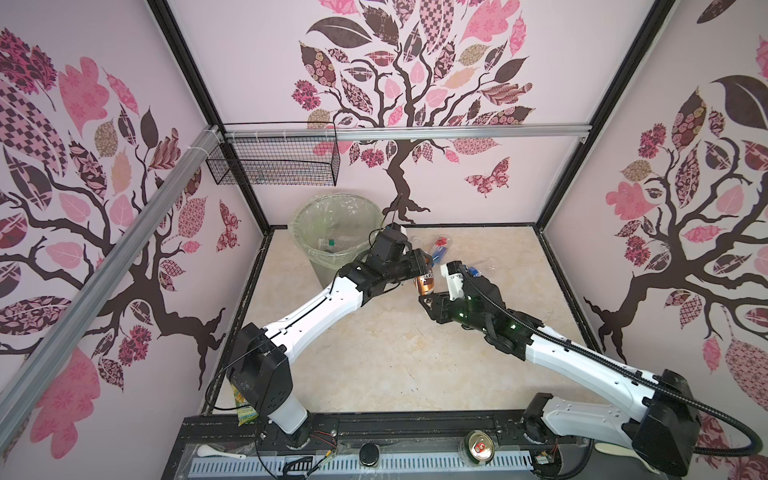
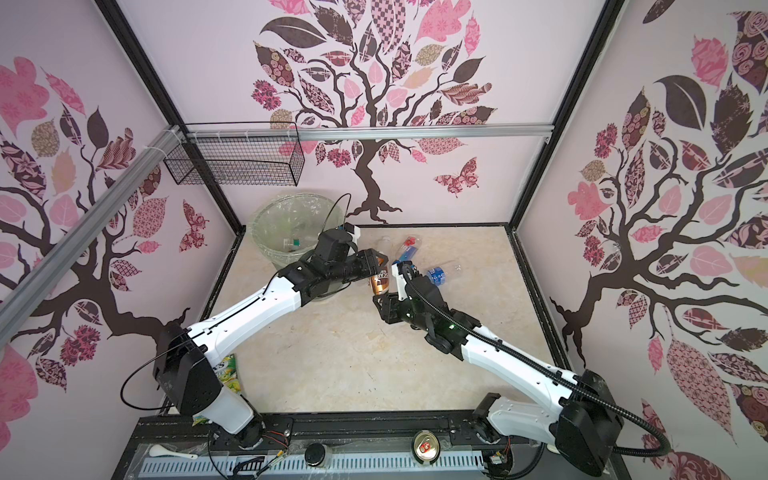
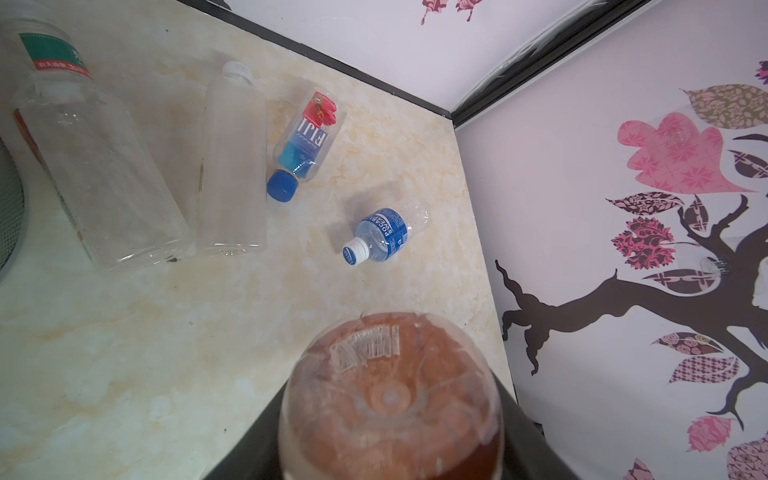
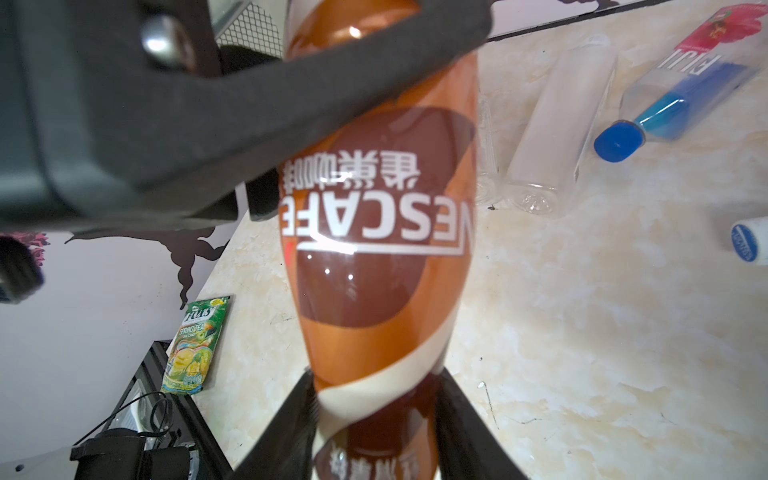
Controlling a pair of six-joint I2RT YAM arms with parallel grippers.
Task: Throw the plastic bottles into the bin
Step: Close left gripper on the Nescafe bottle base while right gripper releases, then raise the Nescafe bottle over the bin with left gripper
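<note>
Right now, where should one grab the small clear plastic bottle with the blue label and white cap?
Probably the small clear plastic bottle around its blue-labelled middle, from straight above, jaws spanning its width: it lies on its side on the marble-look table, with nothing touching it, and its cap end tapers.

Bright, even, diffuse light fills both top views, leaving only faint soft shadows on the pale table (image 1: 374,353), and the wide lens bows the black frame posts (image 1: 183,62) toward the picture edges. In the right wrist view white glare streaks the label of the brown bottle (image 4: 374,232), which looks slightly smeared. In the left wrist view its close base is out of focus, while the clear bottle (image 3: 232,166) lying farther off is sharp.
</note>
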